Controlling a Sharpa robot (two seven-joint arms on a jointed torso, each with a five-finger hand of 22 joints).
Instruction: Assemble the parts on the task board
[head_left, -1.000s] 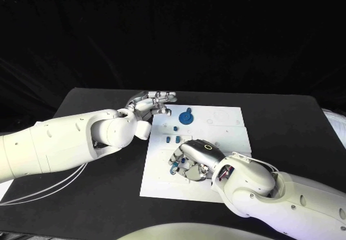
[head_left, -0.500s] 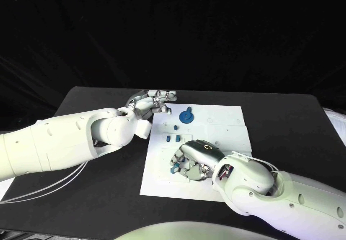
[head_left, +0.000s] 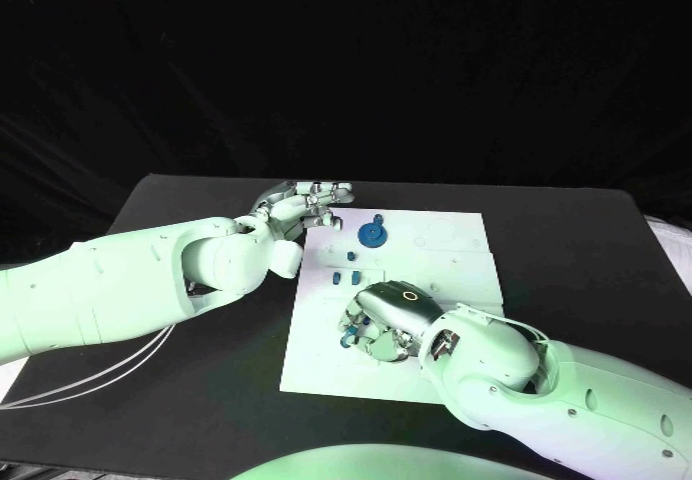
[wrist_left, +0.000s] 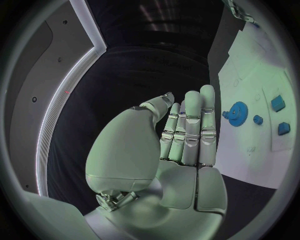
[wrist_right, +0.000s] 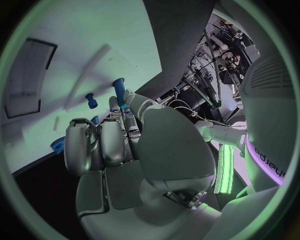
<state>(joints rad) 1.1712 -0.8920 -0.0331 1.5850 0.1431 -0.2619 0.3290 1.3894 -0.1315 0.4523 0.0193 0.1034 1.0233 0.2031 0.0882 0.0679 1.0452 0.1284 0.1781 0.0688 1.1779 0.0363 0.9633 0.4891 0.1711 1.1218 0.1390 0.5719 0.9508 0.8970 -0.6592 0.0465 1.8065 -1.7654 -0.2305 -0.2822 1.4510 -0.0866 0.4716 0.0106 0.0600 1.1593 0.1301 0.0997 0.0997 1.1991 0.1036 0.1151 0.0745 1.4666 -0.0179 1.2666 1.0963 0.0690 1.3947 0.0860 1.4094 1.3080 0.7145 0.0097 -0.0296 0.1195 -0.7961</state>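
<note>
The white task board (head_left: 433, 262) lies mid-table. A blue gear (head_left: 372, 235) sits near its far edge, also seen as the gear (wrist_left: 238, 111) from the left wrist. Small blue pieces (head_left: 345, 279) stand just nearer. My right hand (head_left: 387, 318) hovers low over the board's near half with fingers curled. In the right wrist view its fingertips (wrist_right: 128, 107) pinch a long blue peg (wrist_right: 119, 89); a small blue peg (wrist_right: 91, 100) stands on the board beyond. My left hand (head_left: 303, 206) is by the board's far left corner, fingers straight, holding nothing (wrist_left: 187, 130).
Black table (head_left: 188, 230) surrounds the board, with bare room on both sides. A white cable (head_left: 101, 375) trails under my left arm. Another blue piece (wrist_right: 58, 145) lies beside my right hand's fingers.
My right hand has edged slightly toward the board's left side, staying curled over the blue pieces. The left hand has hardly moved.
</note>
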